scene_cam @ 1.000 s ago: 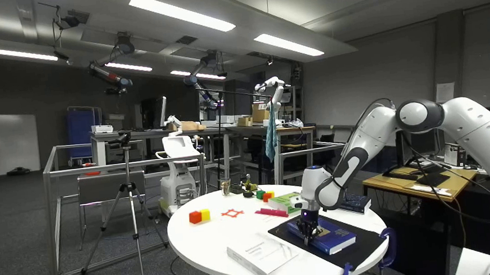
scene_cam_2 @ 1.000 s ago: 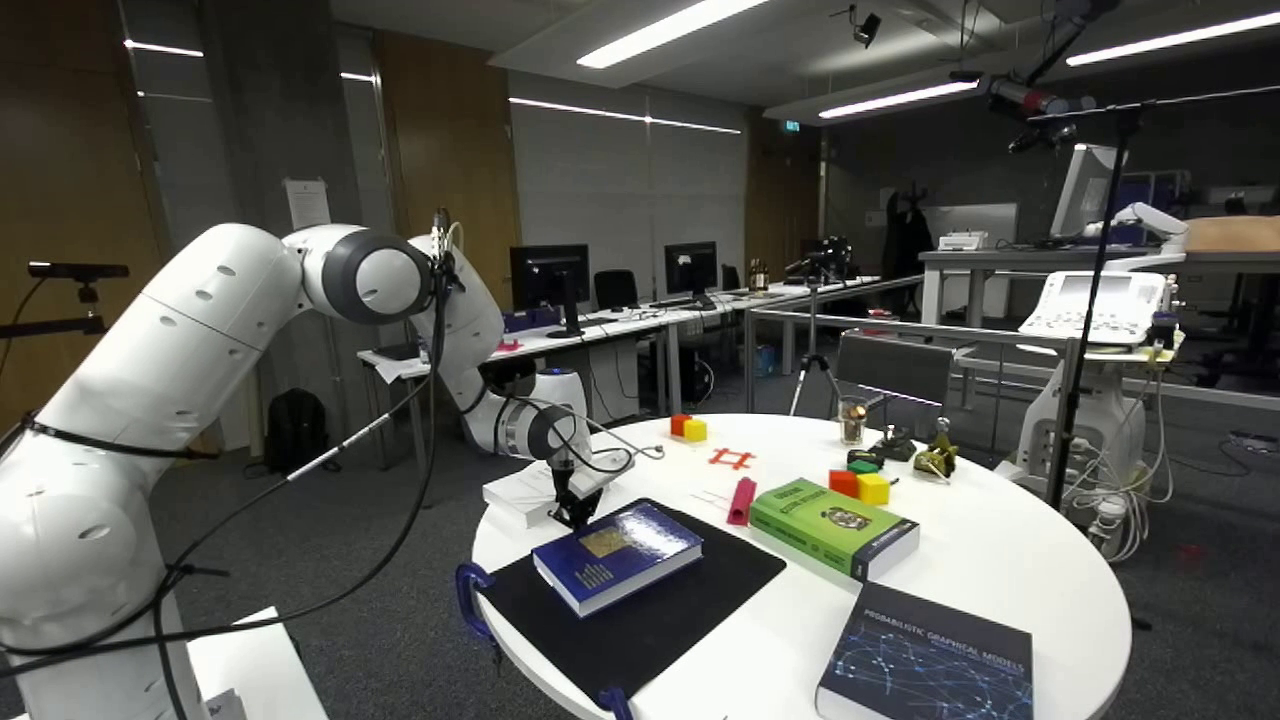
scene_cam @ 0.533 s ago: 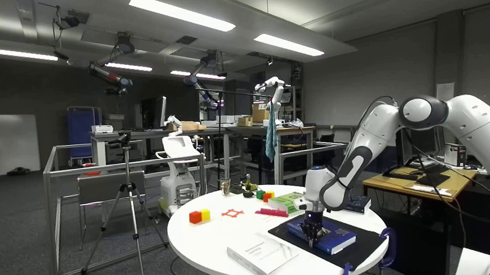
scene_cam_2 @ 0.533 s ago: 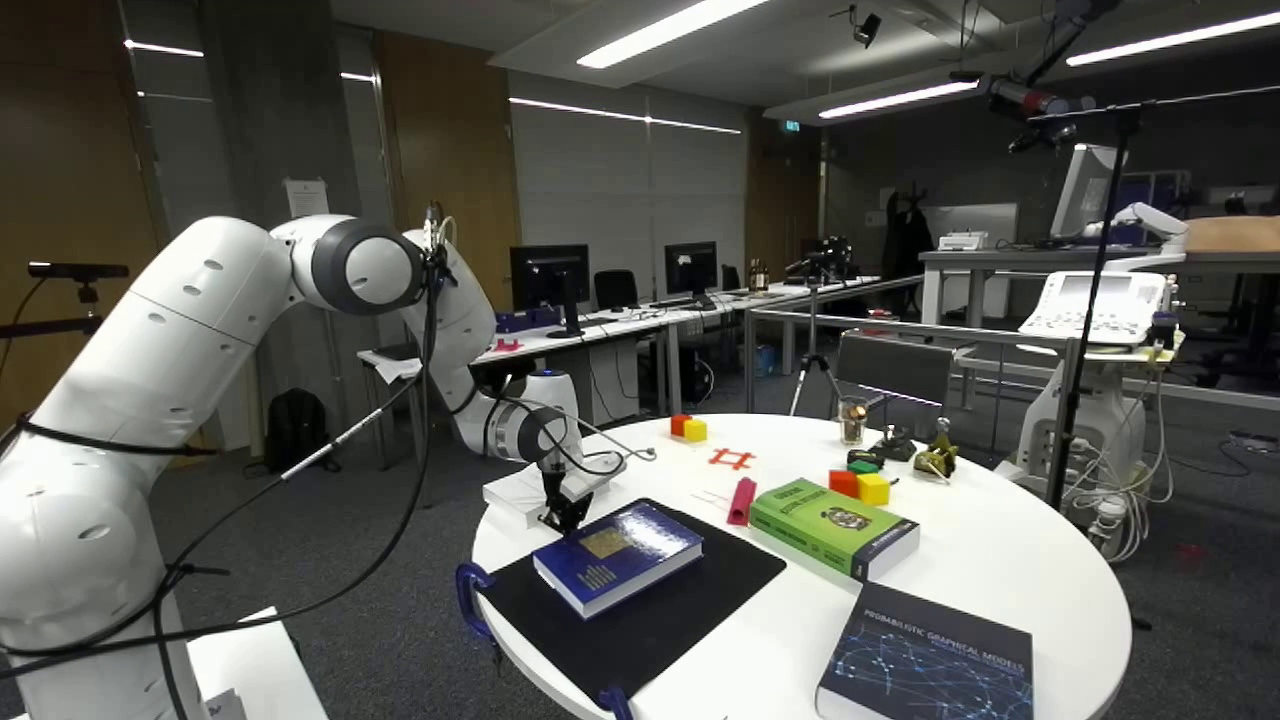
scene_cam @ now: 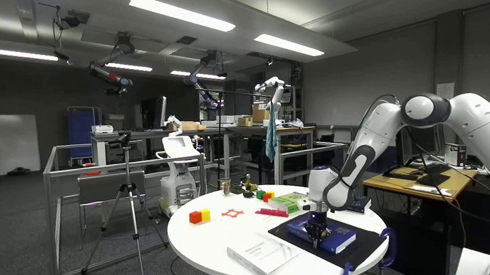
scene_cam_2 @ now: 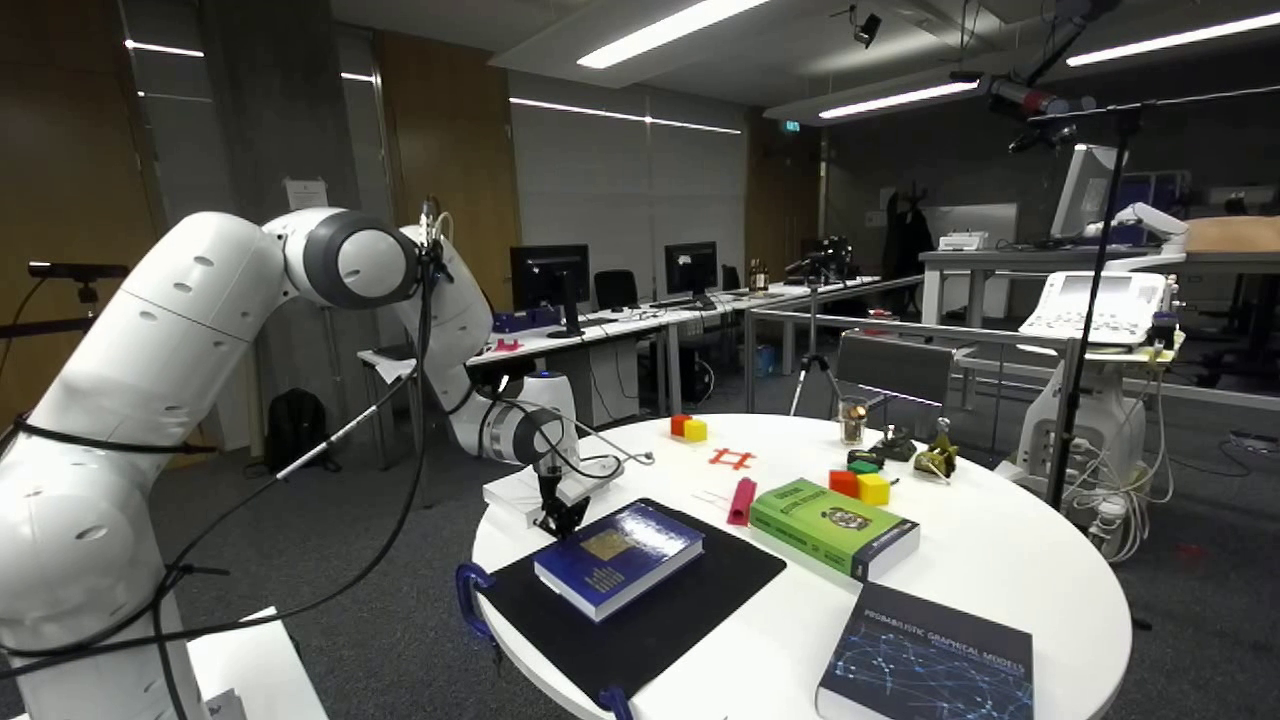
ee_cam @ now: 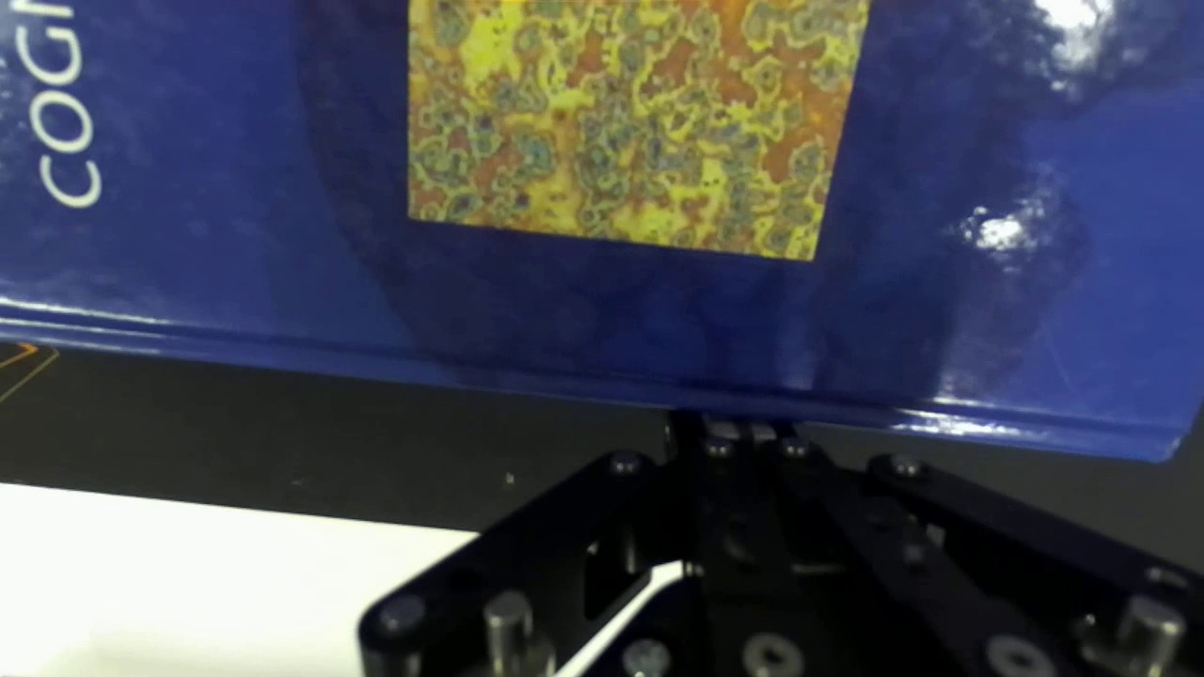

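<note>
A thick blue book (scene_cam: 343,237) with a yellow-orange picture on its cover lies flat on a black mat (scene_cam_2: 690,600). My gripper (scene_cam: 316,244) points down at the book's long spine side, its fingers close together with nothing seen between them. In the wrist view the blue cover (ee_cam: 235,207) fills the upper part. There the gripper (ee_cam: 743,431) comes in from below, and its tips pass out of sight under the cover's edge, against the spine. Behind the gripper (scene_cam_2: 562,528) in an exterior view lies a white book (scene_cam_2: 520,492).
A round white table (scene_cam: 219,243) carries everything. A green book (scene_cam_2: 830,522), a dark book (scene_cam_2: 930,650), a pink piece (scene_cam_2: 741,500), a red lattice (scene_cam: 232,213), coloured cubes (scene_cam_2: 872,488) and a glass (scene_cam_2: 852,422) stand about. Blue clamps (scene_cam: 388,246) grip the table edge by the mat.
The gripper has moved along the book's spine side, rightward in an exterior view. The blue book has turned slightly on the mat. Other things on the table stayed put.
</note>
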Controlling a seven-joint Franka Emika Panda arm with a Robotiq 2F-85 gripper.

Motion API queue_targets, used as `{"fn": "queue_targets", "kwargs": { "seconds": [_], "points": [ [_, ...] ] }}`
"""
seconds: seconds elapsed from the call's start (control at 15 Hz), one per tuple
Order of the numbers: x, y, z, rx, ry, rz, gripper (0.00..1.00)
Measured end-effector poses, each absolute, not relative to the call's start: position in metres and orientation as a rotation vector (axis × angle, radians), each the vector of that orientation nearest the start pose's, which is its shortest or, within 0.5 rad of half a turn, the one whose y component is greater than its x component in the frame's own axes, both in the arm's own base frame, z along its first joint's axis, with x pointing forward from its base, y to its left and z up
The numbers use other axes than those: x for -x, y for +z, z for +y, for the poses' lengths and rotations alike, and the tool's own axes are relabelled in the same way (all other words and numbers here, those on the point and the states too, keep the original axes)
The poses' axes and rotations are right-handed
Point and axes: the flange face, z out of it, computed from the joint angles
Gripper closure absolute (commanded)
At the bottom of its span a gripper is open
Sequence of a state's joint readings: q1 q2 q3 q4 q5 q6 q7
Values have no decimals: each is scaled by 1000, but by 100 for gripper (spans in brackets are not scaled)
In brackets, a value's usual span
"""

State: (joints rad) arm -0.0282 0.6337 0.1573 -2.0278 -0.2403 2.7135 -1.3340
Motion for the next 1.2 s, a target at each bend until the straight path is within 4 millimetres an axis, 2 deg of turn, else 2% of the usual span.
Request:
{"fn": "queue_targets", "kwargs": {
  "seconds": [0.73,1.2],
  "points": [
    [-591,139,81,-2112,69,2259,100],
    [-594,139,62,-2146,64,2219,100]
  ]
}}
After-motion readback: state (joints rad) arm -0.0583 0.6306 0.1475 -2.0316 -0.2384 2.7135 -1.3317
